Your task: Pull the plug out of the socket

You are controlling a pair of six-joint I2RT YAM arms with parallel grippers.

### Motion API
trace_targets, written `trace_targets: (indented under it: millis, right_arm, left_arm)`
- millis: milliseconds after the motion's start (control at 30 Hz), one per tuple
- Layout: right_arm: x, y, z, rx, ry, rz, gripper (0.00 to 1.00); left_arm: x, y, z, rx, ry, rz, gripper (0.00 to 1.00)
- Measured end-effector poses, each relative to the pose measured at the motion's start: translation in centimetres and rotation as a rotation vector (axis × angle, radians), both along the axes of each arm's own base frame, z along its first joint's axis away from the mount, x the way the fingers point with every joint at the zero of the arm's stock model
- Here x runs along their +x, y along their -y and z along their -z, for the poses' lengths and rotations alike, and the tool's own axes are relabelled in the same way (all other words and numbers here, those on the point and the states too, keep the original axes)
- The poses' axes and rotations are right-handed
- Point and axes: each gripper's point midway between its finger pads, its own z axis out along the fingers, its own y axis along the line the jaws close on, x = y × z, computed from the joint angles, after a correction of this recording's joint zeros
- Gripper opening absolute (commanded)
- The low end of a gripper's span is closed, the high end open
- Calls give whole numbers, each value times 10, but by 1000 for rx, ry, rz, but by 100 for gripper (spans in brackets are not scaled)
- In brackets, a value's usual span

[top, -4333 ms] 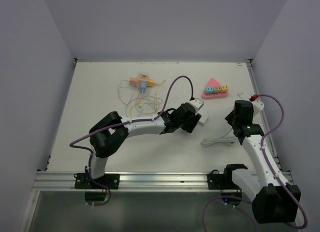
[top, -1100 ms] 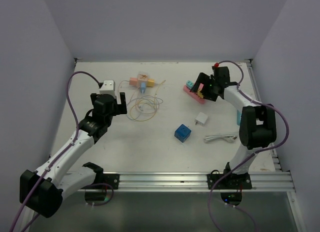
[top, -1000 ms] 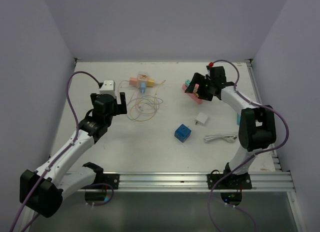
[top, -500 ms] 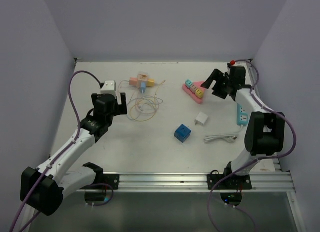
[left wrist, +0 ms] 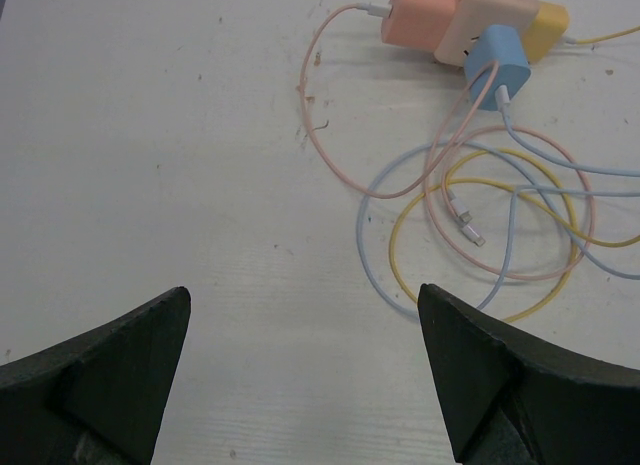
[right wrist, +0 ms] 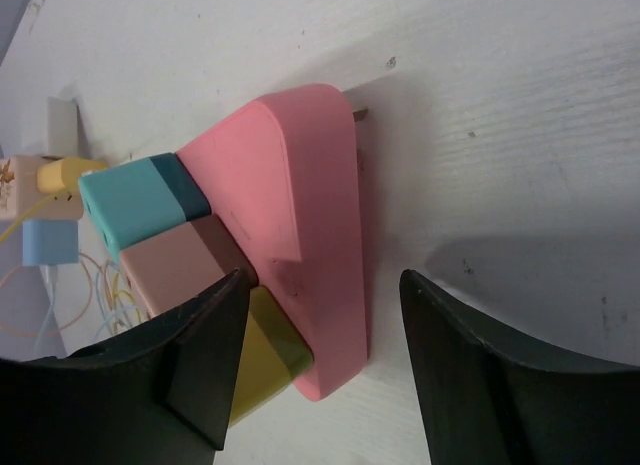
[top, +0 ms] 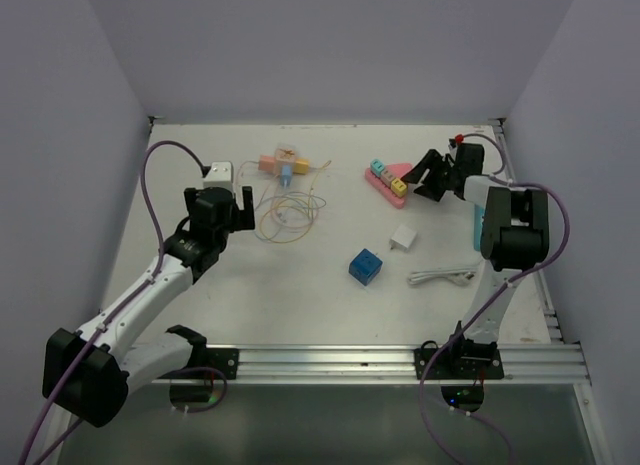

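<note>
Right gripper (right wrist: 322,305) jaws are partway apart with nothing clamped. They straddle the near corner of the pink socket (right wrist: 300,185): clear gap on one side, the other finger (right wrist: 195,360) right at the yellow plug (right wrist: 272,365), can't tell if touching. Three plugs sit in a row on one edge of the socket: teal plug (right wrist: 135,210), brown plug (right wrist: 180,265), and the yellow one nearest the jaws. Key relation: the row runs along the socket's long edge and the plugs stick out sideways from it, toward the left of the wrist view, so the pull axis lies across the gripper's approach, not along it. The jaws span socket body plus plug, not a plug alone. My read: shift toward the plug side before pulling, else the whole socket comes along. The socket lies flat at the far right of the table (top: 300,295), with no anchoring visible. Left gripper (left wrist: 305,315) jaws are wide and empty, near the cable tangle (left wrist: 480,235) and charger cluster (left wrist: 470,25), well apart from the pink socket. Right arm is clearly nearer.
</note>
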Motion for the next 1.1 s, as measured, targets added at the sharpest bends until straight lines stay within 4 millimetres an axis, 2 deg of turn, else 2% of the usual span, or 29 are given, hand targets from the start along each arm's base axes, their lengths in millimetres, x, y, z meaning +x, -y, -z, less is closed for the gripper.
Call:
trace_targets:
  millis: [67,267,433,600,633,733,800,833,900,933,1033,1100]
  right_arm:
    - [5,-1,3,26,10,0,61]
    - [19,-11,1,121,73,-13,60]
    - [17,-19,12,193,75,-17,59]
    - [18,-25,13,250,97,-29,57]
    - [19,-26,13,261,102,-31,49]
    - [20,-29,17,291,105,-41,38]
    - [20,-32,15,315,113,-54,36]
    - [21,-33,14,320,120,-56,30]
    - [21,-34,13,332,126,-63,24]
    - [21,-35,13,335,127,-65,17]
    - [20,-36,11,344,137,-69,4]
    - [19,-36,10,349,144,-71,0]
  left_arm:
    - [1,0,4,5,-12,0,99]
    - [2,1,13,17,-38,0,99]
    - [3,1,17,23,-52,0,99]
    - [3,1,22,29,-66,-1,99]
    - [3,1,22,30,-67,-1,99]
    - [3,1,23,32,-70,0,99]
    - [3,1,24,32,-71,-1,99]
    - [3,1,24,32,-71,-1,99]
    - [3,1,24,32,-71,0,99]
    - [3,1,24,32,-71,-1,99]
    - [3,1,24,32,-71,-1,99]
    - [3,1,24,32,-71,0,99]
